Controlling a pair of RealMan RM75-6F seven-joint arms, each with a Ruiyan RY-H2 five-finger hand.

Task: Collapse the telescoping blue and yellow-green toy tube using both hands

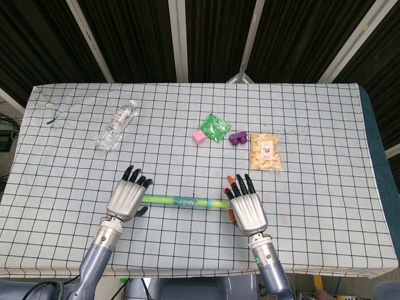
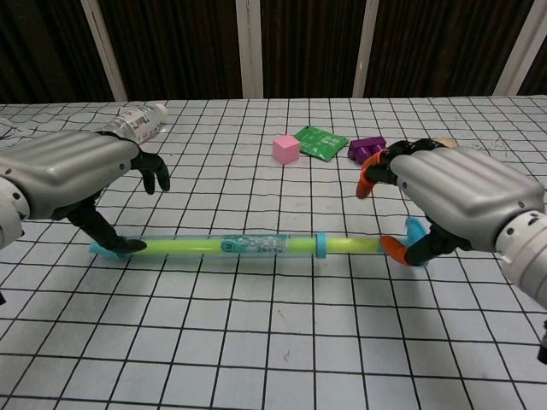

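Tube [image 2: 256, 246] lies flat on the counter [image 1: 325, 206] between both hands. Left hand [image 2: 64, 175] and right hand [image 2: 457, 201] hover at its ends — fingers [image 2: 155, 173] released, spread. Far side, well apart: one bottle [image 1: 116, 125], one pink cube [image 2: 285, 149], one green packet [image 2: 320, 141], one purple block [image 1: 238, 138], one snack bag [image 1: 265, 152] — nothing obstructs.
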